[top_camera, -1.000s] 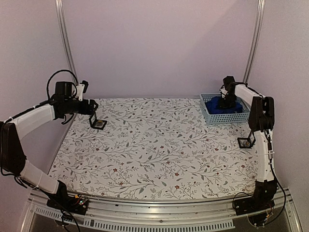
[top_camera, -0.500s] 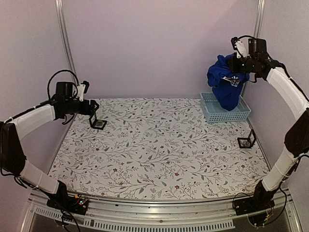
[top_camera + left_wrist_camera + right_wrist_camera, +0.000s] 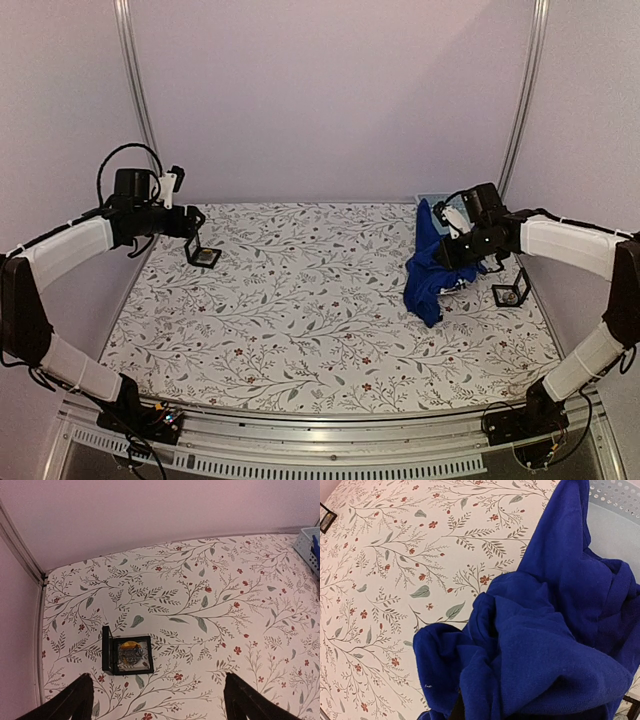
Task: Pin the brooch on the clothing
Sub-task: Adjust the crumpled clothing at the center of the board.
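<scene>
The royal-blue T-shirt (image 3: 428,275) hangs bunched from my right gripper (image 3: 460,248), its lower end touching the table just in front of the basket. In the right wrist view the shirt (image 3: 555,645) fills the lower right and hides my fingers; its chest print does not show. The brooch lies in a small open black box (image 3: 206,257) at the far left, also seen in the left wrist view (image 3: 131,653). My left gripper (image 3: 161,700) hovers open and empty just near of that box, and shows in the top view (image 3: 192,226).
A pale blue basket (image 3: 308,544) stands at the far right, mostly hidden behind the shirt in the top view; its rim (image 3: 615,500) shows in the right wrist view. A second small black box (image 3: 510,293) sits near the right edge, below my right arm.
My right arm lifted the T-shirt out of the basket, swung it high, then brought it down and left onto the table. My left arm has not moved.
</scene>
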Robot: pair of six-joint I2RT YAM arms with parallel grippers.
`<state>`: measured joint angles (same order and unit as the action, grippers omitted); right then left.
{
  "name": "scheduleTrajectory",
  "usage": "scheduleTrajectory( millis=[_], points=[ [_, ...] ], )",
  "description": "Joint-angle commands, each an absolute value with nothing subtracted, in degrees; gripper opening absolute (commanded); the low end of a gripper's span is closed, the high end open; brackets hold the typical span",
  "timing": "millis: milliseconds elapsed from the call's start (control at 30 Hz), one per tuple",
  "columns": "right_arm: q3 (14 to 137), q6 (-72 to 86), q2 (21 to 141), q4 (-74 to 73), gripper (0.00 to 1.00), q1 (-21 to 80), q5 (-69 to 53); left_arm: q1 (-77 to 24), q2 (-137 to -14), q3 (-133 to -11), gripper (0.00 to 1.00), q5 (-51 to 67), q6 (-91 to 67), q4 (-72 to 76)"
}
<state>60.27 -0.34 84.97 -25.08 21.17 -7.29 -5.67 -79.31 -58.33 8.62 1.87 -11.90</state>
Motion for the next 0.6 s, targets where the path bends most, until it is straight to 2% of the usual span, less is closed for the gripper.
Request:
scheduleTrajectory(
  millis=[0, 233, 567],
  points=[
    [63.6, 1.9, 93.1, -20.6, 0.00, 17.6, 2.4, -6.2, -78.4, -57.8, 0.90, 9.2, 1.9, -12.0],
    [78.4, -3.1, 111.6, -21.2, 0.00, 13.6, 10.5, -6.3, -78.3, -57.5, 0.90, 8.5, 2.4, -12.1],
    [90.0, -16.3, 120.2, -20.2, 0.00, 9.9, 17.0, -6.4, -78.4, -57.4, 0.90, 8.1, 2.7, -12.0]
  ],
)
